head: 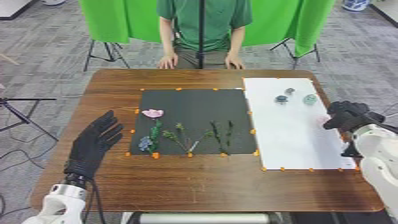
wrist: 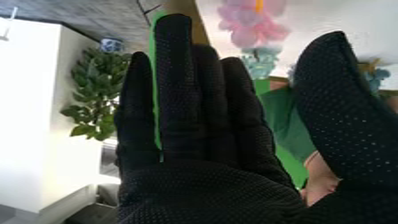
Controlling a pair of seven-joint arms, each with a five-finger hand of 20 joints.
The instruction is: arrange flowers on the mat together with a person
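My right hand (head: pixel 349 116) is over the right edge of the white mat (head: pixel 280 130), beside a pale pink flower (head: pixel 322 119). In the right wrist view, my right hand (wrist: pixel 209 150) has straight fingers and the thumb apart, holding nothing; a pink flower (wrist: pixel 251 22) and a light blue one (wrist: pixel 259 61) are beyond the fingertips. Small dark blue flowers (head: pixel 282 99) and a pale green one (head: pixel 309 99) lie on the white mat. The black mat (head: pixel 191 107) bears a pink flower (head: pixel 153 113), a blue flower (head: pixel 146 144) and green stems (head: pixel 182 137). My left hand (head: pixel 92 142) is open left of the black mat.
A person's hands (head: pixel 168 62) rest at the far edge of the brown table (head: pixel 195 182), touching no flowers. Orange markers (head: pixel 155 155) line the mats' edges. A dark pole stands upright beyond the table.
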